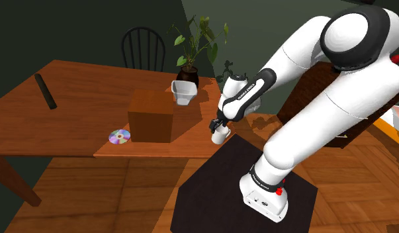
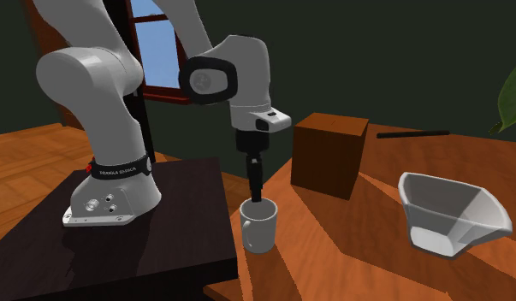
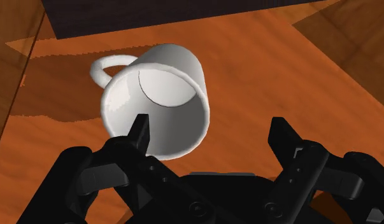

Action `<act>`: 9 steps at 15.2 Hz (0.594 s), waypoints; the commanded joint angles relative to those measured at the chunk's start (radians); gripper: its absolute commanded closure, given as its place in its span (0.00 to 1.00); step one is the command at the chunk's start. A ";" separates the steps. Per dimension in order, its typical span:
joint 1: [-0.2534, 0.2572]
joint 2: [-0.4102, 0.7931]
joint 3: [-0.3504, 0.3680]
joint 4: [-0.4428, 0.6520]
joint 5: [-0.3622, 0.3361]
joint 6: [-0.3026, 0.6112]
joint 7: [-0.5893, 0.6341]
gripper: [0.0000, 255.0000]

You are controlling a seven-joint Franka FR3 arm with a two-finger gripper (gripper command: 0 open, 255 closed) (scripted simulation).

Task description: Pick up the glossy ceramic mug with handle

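Observation:
A white glossy mug [image 2: 259, 229] stands upright near the edge of the wooden table [image 2: 350, 248], its handle [image 3: 106, 66] on the side away from the gripper's middle. My black gripper [image 2: 258, 197] hangs straight down over it, open. Seen from the wrist, one finger [image 3: 140, 130] is over the mug's [image 3: 160, 102] mouth and the other finger [image 3: 284, 135] stands outside the wall, well apart from it. The mug's near wall lies between them. In the shoulder view the gripper [image 1: 218, 126] covers the top of the mug [image 1: 221, 136].
A brown box [image 1: 151, 116] stands close beside the mug, with a white bowl-like container [image 1: 183, 93] behind it. A disc [image 1: 119, 136], a black bar [image 1: 45, 91] and a potted plant [image 1: 191, 49] are also on the table. The black stand [image 1: 224, 182] borders the table's edge.

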State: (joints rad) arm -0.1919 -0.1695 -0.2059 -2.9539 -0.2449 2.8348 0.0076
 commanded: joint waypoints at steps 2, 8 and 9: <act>-0.002 0.100 -0.011 0.013 0.004 0.090 -0.009 0.00; 0.000 0.235 -0.008 0.029 0.010 0.209 -0.005 0.00; 0.000 0.235 -0.008 0.029 0.010 0.209 -0.005 0.00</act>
State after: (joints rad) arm -0.1923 0.0535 -0.2144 -2.9255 -0.2343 3.0316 0.0011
